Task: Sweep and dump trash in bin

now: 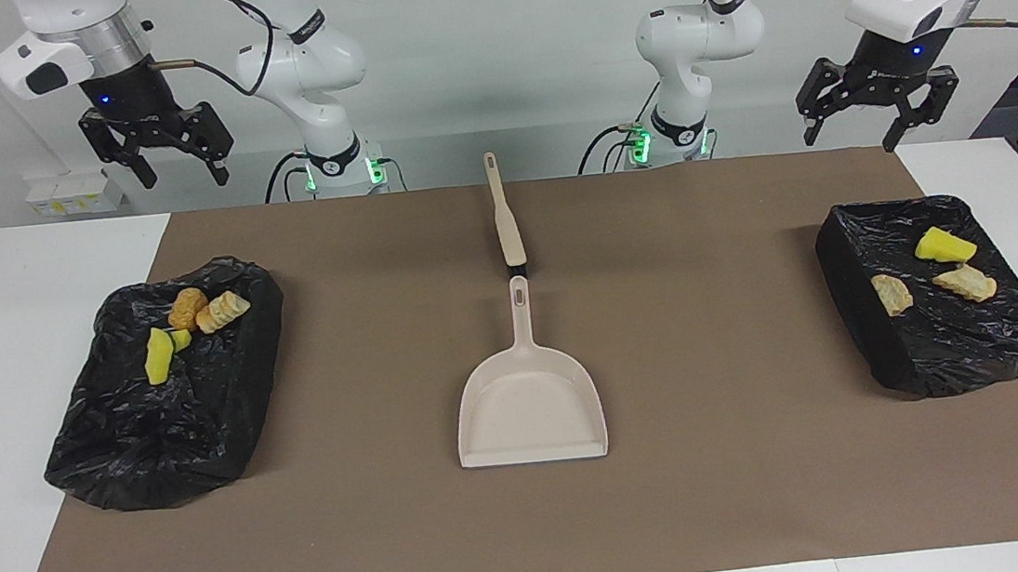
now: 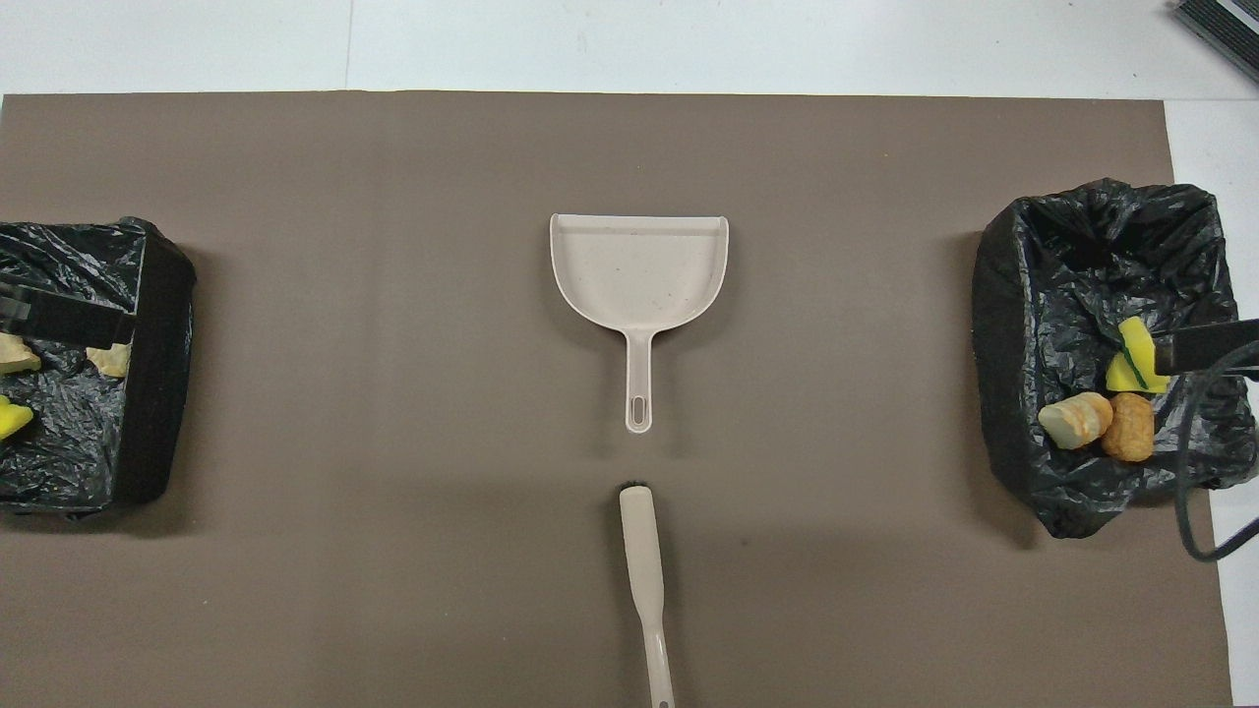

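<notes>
No writing or label can be read on anything. Two grippers hang raised with nothing in them: the left gripper [image 1: 869, 111] at the left arm's end, the right gripper [image 1: 163, 154] at the right arm's end, both with jaws apart. Nearest the robots on the brown mat [image 1: 725, 489] lies one slim beige brush [image 1: 508, 223], then one smooth beige dustpan [image 1: 530, 403]. Two bins lined with crinkled black plastic hold the trash: three lumps [image 1: 934, 268] in the left-end bin [image 1: 888, 343], four scraps [image 1: 192, 321] in the right-end bin [image 1: 140, 434].
</notes>
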You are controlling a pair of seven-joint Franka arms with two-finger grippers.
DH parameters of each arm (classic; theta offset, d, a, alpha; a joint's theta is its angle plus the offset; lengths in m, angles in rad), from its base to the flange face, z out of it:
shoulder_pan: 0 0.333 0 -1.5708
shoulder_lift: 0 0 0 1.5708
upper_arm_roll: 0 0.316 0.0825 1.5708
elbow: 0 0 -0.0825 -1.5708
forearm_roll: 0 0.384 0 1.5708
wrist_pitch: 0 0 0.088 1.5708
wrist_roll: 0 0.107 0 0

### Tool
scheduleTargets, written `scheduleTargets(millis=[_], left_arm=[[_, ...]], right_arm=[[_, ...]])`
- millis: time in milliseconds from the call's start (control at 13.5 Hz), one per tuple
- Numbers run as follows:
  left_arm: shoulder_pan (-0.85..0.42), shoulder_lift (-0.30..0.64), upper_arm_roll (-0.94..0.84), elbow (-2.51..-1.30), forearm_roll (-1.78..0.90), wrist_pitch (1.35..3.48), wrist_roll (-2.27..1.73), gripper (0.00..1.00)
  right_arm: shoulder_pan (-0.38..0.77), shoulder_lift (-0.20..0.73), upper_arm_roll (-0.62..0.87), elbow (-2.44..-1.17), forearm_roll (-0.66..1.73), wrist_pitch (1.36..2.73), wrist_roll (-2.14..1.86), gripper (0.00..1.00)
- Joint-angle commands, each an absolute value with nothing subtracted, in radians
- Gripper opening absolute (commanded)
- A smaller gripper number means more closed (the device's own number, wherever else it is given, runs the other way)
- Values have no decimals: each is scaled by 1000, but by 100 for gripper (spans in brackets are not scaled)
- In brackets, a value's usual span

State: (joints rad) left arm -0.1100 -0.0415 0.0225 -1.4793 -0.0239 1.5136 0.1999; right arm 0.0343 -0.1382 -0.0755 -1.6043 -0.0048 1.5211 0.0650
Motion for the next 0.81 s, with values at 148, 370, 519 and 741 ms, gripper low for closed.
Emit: scheduleTargets(millis=[148, 370, 519, 741], left_arm=[[-100, -52, 15, -1483, -38, 1500, 118, 100], [-100, -51, 15, -1483, -38, 1505, 117, 100], [-100, -51, 15, -1482, -38, 1505, 117, 100], [-100, -51, 15, -1483, -38, 1505, 115, 100]], right_arm=[[31, -144, -75, -1598, 2, 1502, 35, 100], [31, -144, -75, -1598, 2, 1502, 35, 100], [31, -144, -75, -1598, 2, 1502, 35, 100], [31, -144, -75, -1598, 2, 1502, 35, 100]])
